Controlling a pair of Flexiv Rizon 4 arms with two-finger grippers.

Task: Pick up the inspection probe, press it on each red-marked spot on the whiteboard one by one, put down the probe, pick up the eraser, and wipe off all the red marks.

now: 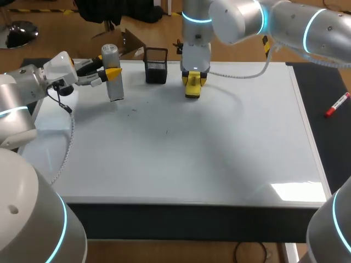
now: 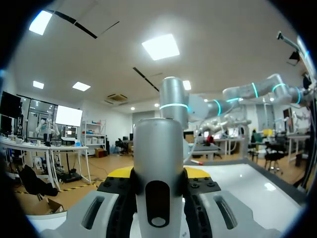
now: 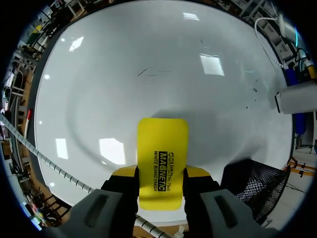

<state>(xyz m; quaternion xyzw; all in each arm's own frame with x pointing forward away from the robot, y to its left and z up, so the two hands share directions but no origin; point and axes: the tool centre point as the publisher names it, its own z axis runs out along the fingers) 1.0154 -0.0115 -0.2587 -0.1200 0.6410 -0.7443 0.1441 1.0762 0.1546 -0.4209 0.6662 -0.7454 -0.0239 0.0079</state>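
Clamped the right gripper (image 3: 161,173) on the yellow eraser (image 3: 162,144), low at the far edge of the whiteboard (image 1: 219,148), just beside a black mesh basket (image 1: 156,66); could not tell contact with the board. Held the grey inspection probe (image 1: 113,76) upright in the left gripper (image 1: 108,74), squeezed from two sides, at the board's far left. Found no red marks on the board, only faint dark specks (image 1: 167,131). Judged pressing and wiping probably finished; had not yet put down the probe.
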